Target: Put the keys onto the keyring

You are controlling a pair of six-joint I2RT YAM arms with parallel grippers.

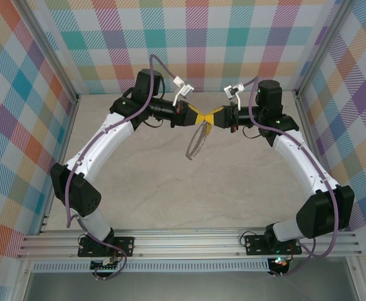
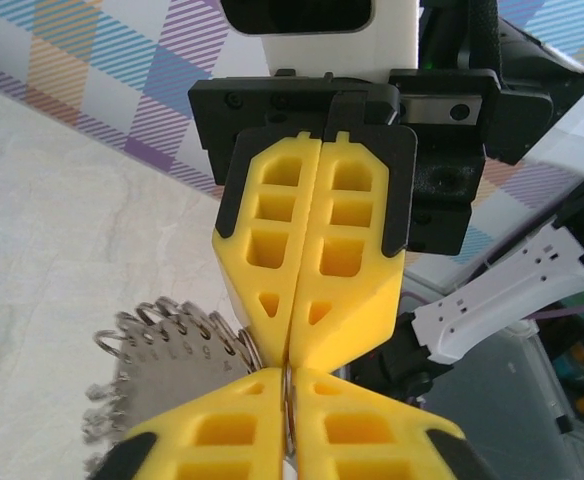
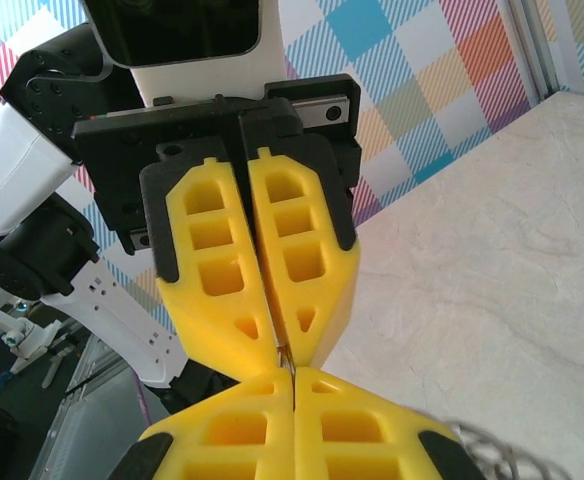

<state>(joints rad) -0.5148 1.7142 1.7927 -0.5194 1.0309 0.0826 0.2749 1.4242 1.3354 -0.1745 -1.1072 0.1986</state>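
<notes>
The keyring [image 1: 195, 144] is light, thin and floppy, so it is best pinched on bare wire. It hangs over the table's [image 1: 233, 188] far middle, below two grippers that meet tip to tip. The left gripper [image 2: 288, 428] is closing on that wire. The right gripper [image 3: 292, 415] is clenched, on what I cannot tell. The left wrist view shows coils and grey leaves; the top view shows the whole hang. I cannot make out the key.

Matt yellow plastic on left tool [image 1: 199, 117] and right tool [image 1: 215, 117] fingertips, moulded pockets, black plastic mounts. Thin shiny silvery metal keyring [image 1: 197, 143]. Smooth pale marbled worktop [image 1: 189, 200], slight sheen. Matt checked-print walls [image 1: 233, 44]. Brushed aluminium rails [image 1: 189, 241].
</notes>
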